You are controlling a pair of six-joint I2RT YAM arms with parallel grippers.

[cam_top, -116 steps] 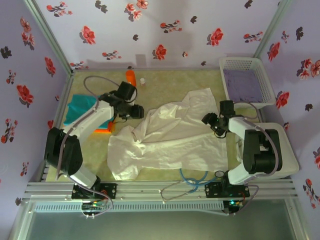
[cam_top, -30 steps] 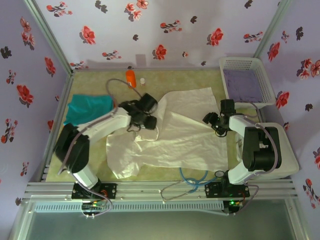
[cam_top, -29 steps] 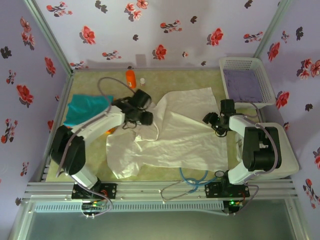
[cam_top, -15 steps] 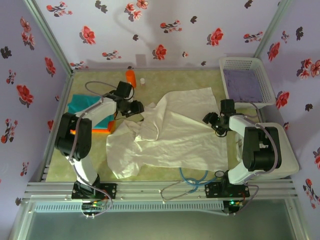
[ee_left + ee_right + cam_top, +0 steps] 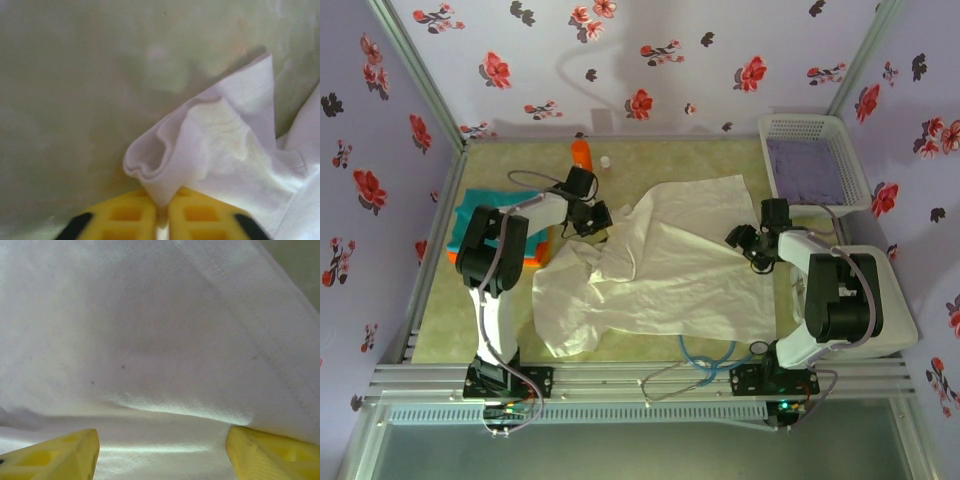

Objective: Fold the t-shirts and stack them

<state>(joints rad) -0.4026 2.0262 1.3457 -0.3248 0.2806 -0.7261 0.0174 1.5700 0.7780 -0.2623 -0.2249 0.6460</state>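
White tee (image 5: 660,270): spread wrinkled across the middle of the table (image 5: 650,170), not yet folded; its far left part is bunched up towards the left arm, and its right edge is reached by the right arm.

Left claw (image 5: 161,210): closed tight, with a small fold of the white tee pinched between the yellow fingers. A stitched hem is seen on the pinched part; whether it is a sleeve or another edge cannot be told.

Why held so: a grip at the very edge is judged to let that part be drawn outward and laid flat, so that the cloth is smoothed before any fold is made.

Right claw (image 5: 162,452): held wide open, its fingers well apart just above the white cloth. Nothing is gripped by it. A seam is seen running across the cloth under it.

Why placed so: the open claw is judged to be set over the opposite edge so that the tee can be taken or pinned there while the left side is pulled.

Teal shirt (image 5: 478,205): folded flat at the left side of the table, clear of the white tee.

Orange shirt (image 5: 532,252): folded, mostly covered by the teal one, so that a stack is already begun there.

Basket (image 5: 802,120): at the far right corner, purple cloth lying in it, close to the right claw, well apart from the left one.

Step in hand: straightening of the white tee, judged to be early, with folding and stacking not yet done.
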